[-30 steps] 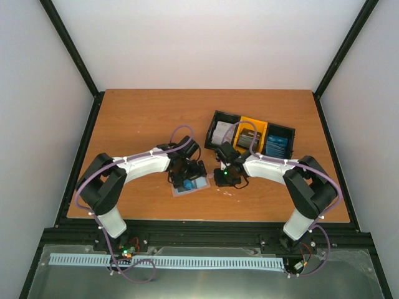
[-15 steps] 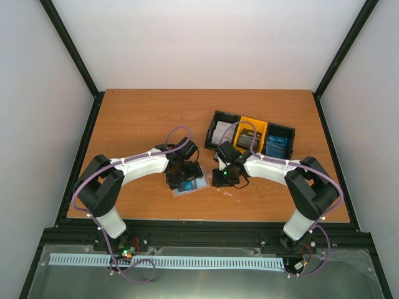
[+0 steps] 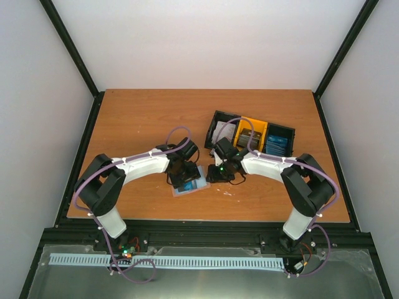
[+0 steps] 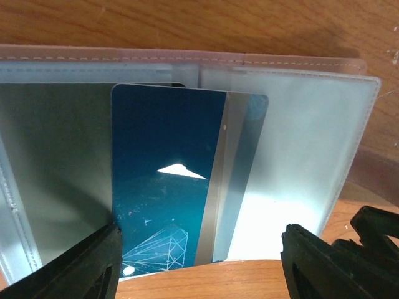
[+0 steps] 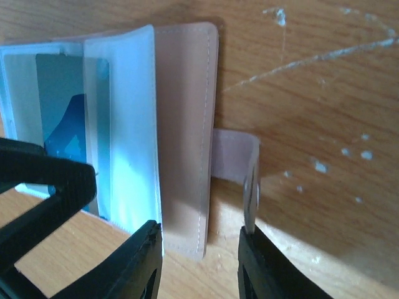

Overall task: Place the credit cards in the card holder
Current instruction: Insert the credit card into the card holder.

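The card holder [image 3: 198,185] lies open on the table between both arms, tan-pink outside [image 5: 184,124], clear pale-blue sleeves inside [image 4: 299,124]. A blue credit card [image 4: 168,187] sits partway in a sleeve, its lower end sticking out. My left gripper [image 4: 199,268] is open astride that end; the left finger [image 4: 87,265] is at the card's edge, the right finger stands apart. My right gripper [image 5: 199,261] is open over the holder's cover edge and snap tab [image 5: 240,165]. More credit cards [image 3: 276,146] lie in the bins.
Three joined bins stand at the back right: a black bin [image 3: 212,124] with white cards, a yellow bin [image 3: 260,124] with dark cards, and a black bin [image 3: 289,132] with blue cards. The left gripper's finger [image 5: 43,177] shows close beside the right gripper.
My right gripper has slid left up to the holder's cover and its jaws have widened. My left gripper's jaws have narrowed around the blue card's end.
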